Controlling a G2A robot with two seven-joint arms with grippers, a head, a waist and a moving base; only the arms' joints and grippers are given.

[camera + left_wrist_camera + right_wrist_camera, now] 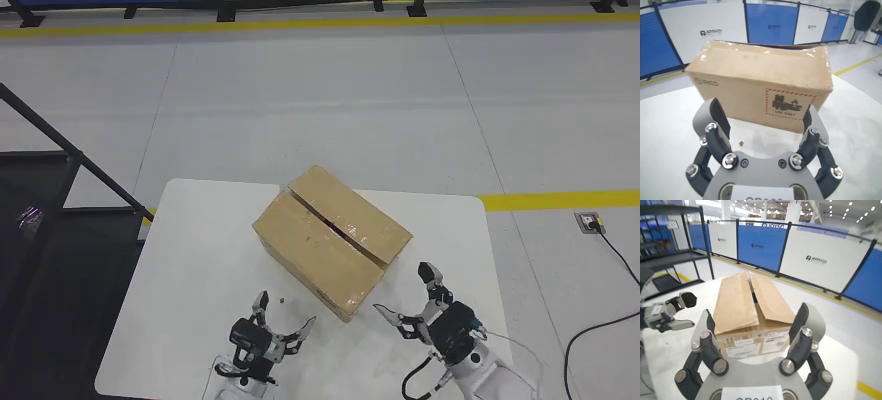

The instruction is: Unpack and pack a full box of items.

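Top view: cardboard box (330,240) at middle of white bench (190,250), set at angle, top flaps down, narrow gap between. Left pincer (287,312) spread wide, empty, facing box's long side. Right pincer (402,290) spread wide, empty, near box's end. Brown speck (284,300) by left pincer.

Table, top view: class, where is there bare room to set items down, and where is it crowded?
Widest bare patch: between the box and the table edge by the black rack. Smaller one: between the box and the opposite edge. Crowded: the near strip, where left gripper and right gripper flank the box's corner.
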